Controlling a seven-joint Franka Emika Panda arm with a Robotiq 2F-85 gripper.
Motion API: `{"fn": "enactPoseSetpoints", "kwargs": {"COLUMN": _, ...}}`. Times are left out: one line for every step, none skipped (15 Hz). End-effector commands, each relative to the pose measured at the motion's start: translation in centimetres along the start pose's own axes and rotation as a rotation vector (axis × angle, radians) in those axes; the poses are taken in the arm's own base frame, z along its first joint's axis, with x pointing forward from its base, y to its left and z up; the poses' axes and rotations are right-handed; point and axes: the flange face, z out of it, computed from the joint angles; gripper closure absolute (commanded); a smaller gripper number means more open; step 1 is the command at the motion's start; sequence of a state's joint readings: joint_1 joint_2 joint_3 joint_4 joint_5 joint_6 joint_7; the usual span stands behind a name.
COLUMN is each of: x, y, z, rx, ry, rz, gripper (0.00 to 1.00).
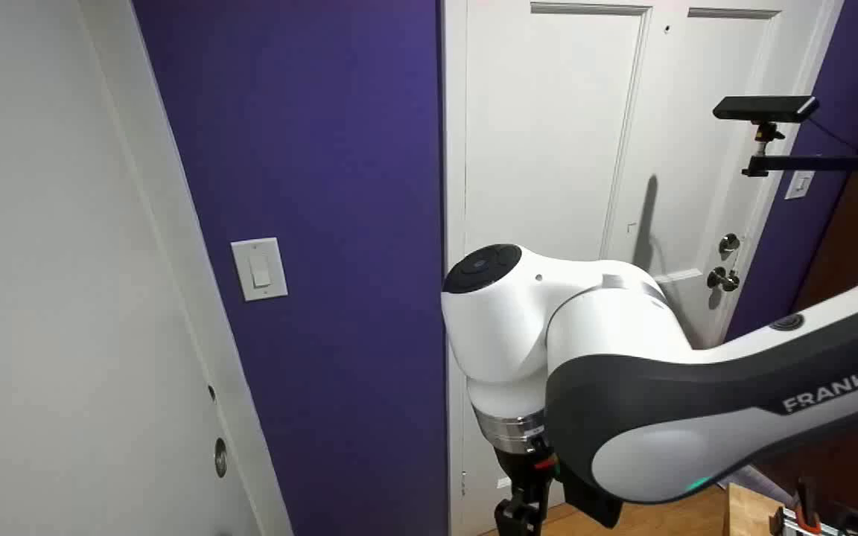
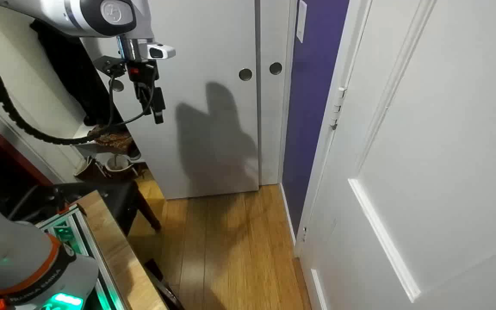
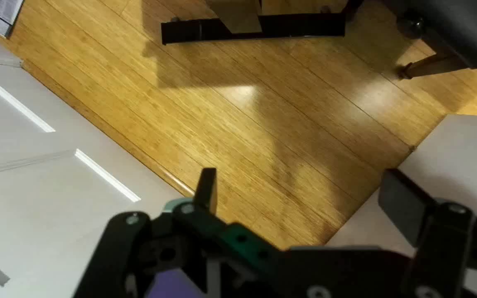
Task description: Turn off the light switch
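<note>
The light switch is a white wall plate with a rectangular rocker, on the purple wall left of the white door in an exterior view. Its plate also shows nearly edge-on in an exterior view, high on the purple strip. The switch is out of view in the wrist view. My gripper is open and empty, its two black fingers wide apart above the wooden floor. It points down, below the switch's height and apart from the wall, in both exterior views.
A white panelled door with a metal handle adjoins the purple wall. White sliding doors stand on its other side. A wooden table bears the arm's base. A black stool stands near. Another wall switch is beyond the door.
</note>
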State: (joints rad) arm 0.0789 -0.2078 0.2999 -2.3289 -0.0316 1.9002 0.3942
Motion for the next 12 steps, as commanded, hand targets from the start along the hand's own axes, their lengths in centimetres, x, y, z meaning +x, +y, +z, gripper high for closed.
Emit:
{"fn": "enactPoseSetpoints", "kwargs": {"x": 0.0, "y": 0.0, "z": 0.0, "rx": 0.0, "ry": 0.0, "rz": 0.0, "gripper": 0.0}}
{"fn": "enactPoseSetpoints", "kwargs": {"x": 0.0, "y": 0.0, "z": 0.0, "rx": 0.0, "ry": 0.0, "rz": 0.0, "gripper": 0.0}}
{"fn": "enactPoseSetpoints", "kwargs": {"x": 0.0, "y": 0.0, "z": 0.0, "rx": 0.0, "ry": 0.0, "rz": 0.0, "gripper": 0.0}}
{"fn": "enactPoseSetpoints", "kwargs": {"x": 0.0, "y": 0.0, "z": 0.0, "rx": 0.0, "ry": 0.0, "rz": 0.0, "gripper": 0.0}}
{"fn": "enactPoseSetpoints", "kwargs": {"x": 0.0, "y": 0.0, "z": 0.0, "rx": 0.0, "ry": 0.0, "rz": 0.0, "gripper": 0.0}}
{"fn": "enactPoseSetpoints", "kwargs": {"x": 0.0, "y": 0.0, "z": 0.0, "rx": 0.0, "ry": 0.0, "rz": 0.0, "gripper": 0.0}}
{"fn": "enactPoseSetpoints", "kwargs": {"x": 0.0, "y": 0.0, "z": 0.0, "rx": 0.0, "ry": 0.0, "rz": 0.0, "gripper": 0.0}}
{"fn": "enactPoseSetpoints", "kwargs": {"x": 0.0, "y": 0.0, "z": 0.0, "rx": 0.0, "ry": 0.0, "rz": 0.0, "gripper": 0.0}}
{"fn": "enactPoseSetpoints", "kwargs": {"x": 0.0, "y": 0.0, "z": 0.0, "rx": 0.0, "ry": 0.0, "rz": 0.0, "gripper": 0.0}}
{"fn": "enactPoseSetpoints", "kwargs": {"x": 0.0, "y": 0.0, "z": 0.0, "rx": 0.0, "ry": 0.0, "rz": 0.0, "gripper": 0.0}}
{"fn": "enactPoseSetpoints", "kwargs": {"x": 0.8, "y": -0.5, "z": -0.4, "rx": 0.023, "ry": 0.016, "rz": -0.037, "gripper": 0.0}}
{"fn": "enactPoseSetpoints", "kwargs": {"x": 1.5, "y": -1.0, "z": -0.9, "rx": 0.06, "ry": 0.03, "rz": -0.061, "gripper": 0.0}}
